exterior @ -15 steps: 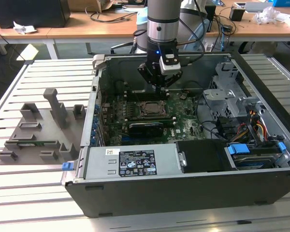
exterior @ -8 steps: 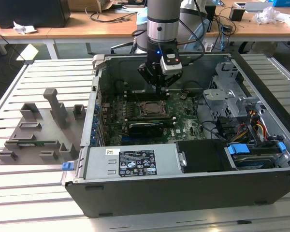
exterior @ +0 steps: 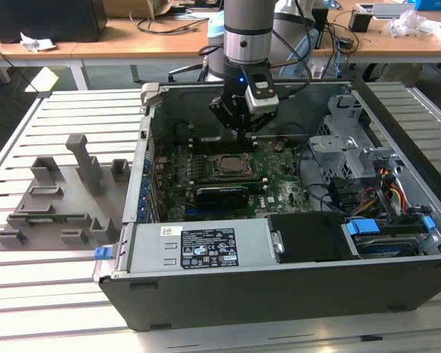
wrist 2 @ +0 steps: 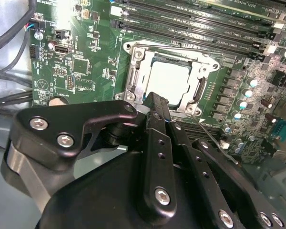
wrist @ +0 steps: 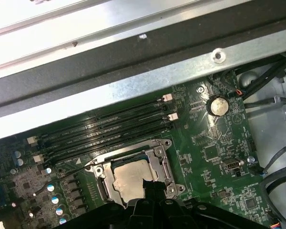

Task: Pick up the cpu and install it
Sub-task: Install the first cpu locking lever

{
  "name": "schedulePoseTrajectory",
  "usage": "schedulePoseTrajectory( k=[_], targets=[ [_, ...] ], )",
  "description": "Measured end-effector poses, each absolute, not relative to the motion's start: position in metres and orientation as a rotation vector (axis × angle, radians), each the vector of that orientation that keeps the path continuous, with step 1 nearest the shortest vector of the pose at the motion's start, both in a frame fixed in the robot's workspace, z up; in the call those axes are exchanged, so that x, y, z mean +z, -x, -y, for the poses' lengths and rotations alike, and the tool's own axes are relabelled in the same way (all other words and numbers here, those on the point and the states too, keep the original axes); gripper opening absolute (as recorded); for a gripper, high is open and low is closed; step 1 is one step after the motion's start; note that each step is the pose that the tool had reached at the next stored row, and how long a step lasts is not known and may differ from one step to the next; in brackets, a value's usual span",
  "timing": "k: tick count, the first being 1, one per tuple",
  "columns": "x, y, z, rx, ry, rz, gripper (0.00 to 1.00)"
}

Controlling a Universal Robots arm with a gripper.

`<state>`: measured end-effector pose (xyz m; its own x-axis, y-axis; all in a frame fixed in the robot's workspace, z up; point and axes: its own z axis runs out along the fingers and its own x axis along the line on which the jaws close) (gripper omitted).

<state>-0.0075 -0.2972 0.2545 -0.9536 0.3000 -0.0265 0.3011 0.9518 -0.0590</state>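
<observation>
- Open computer case (exterior: 279, 294) lies on the slatted metal desk (exterior: 66, 294), near its exterior view's right edge; the green motherboard (exterior: 279, 184) lies flat on the case floor.
- The cpu (exterior: 228, 165) sits in the socket frame (exterior: 208, 166) around the middle of the motherboard, silver top up.
- In both wrist views the cpu (wrist 2: 169, 81) (wrist: 126, 181) lies flat inside the metal socket frame (wrist 2: 133, 71) (wrist: 164, 164), which borders it on all sides.
- A thin wire lever (wrist 2: 214, 143) sticks out from one corner of the socket frame.
- The hand (exterior: 241, 134) hangs off the arm (exterior: 248, 29), pointing down inside the case, just past the socket on the far-wall side.
- Hand fingers are drawn together to a point with nothing between them.
- In the second wrist view the hand (wrist 2: 157, 98) tip overlaps the socket frame edge just beside the cpu; contact can't be told.
- Empty memory slots (wrist: 109, 129) run beside the socket, and a coin battery (wrist: 217, 105) sits on the board, well apart from it.
- The power supply (exterior: 198, 246) runs along the near case wall, with the drive cage (exterior: 345, 147) at the case's exterior view's right.
- A grey fixture tray (exterior: 66, 191) with upright posts sits on the desk at the exterior view's left of the case, apart from it.
</observation>
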Motion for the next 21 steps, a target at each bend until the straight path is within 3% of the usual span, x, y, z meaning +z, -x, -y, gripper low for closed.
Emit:
schedulePoseTrajectory(
  k=[18, 21],
  targets=[
    [0.2545, 0.0075, 0.2972, -0.095, -0.325, -3.103, 0.11],
    [0.2546, 0.0076, 0.2972, -0.07, -0.304, -3.107, 0.11]
  ],
)
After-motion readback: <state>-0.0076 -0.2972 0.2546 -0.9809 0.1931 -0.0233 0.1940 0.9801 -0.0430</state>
